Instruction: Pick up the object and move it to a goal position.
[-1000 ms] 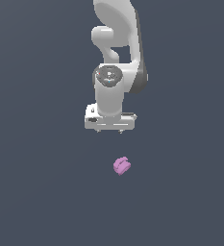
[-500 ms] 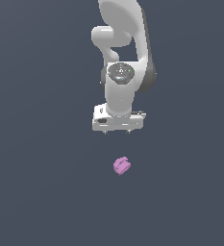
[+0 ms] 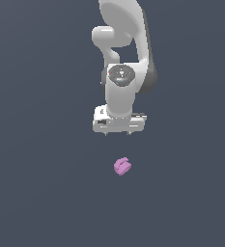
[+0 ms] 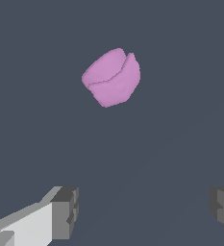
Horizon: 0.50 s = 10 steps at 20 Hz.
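The object [image 3: 122,166] is a small pink-purple lumpy chunk with a groove across it, lying on the dark grey floor. It also shows in the wrist view [image 4: 112,77]. My white gripper [image 3: 118,132] hangs above the object, a little toward the exterior view's left of it, and is apart from it. In the wrist view the two fingertips [image 4: 65,211] stand wide apart with nothing between them, so the gripper [image 4: 144,209] is open and empty.
The white arm [image 3: 123,43] rises out of the exterior view's upper edge. The dark grey floor [image 3: 36,193] lies flat all around the object.
The gripper has moved down and a little toward the exterior view's right, closer to the object. The object has not moved.
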Tool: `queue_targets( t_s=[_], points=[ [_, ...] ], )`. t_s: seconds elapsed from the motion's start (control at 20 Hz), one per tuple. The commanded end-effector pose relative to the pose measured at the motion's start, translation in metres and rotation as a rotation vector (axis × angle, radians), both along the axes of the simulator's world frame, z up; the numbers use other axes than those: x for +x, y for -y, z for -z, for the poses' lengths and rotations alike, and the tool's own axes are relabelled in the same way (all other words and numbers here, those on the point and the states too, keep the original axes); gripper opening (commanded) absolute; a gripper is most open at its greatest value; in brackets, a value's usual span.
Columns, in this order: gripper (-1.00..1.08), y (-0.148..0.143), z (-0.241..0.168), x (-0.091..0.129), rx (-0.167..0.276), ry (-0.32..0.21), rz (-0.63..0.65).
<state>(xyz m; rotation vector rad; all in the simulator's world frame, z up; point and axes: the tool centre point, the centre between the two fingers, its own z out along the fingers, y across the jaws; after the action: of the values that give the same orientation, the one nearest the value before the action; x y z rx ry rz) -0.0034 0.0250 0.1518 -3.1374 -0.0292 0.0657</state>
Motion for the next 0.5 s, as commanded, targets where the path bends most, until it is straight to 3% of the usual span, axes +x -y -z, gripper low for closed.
queue_targets(
  t_s=[0.0, 0.45],
  points=[
    [1.0, 0.0, 0.001, 0.003, 0.0, 0.001, 0.026],
    [1.0, -0.002, 0.01, 0.023, -0.002, 0.006, 0.194]
  ],
)
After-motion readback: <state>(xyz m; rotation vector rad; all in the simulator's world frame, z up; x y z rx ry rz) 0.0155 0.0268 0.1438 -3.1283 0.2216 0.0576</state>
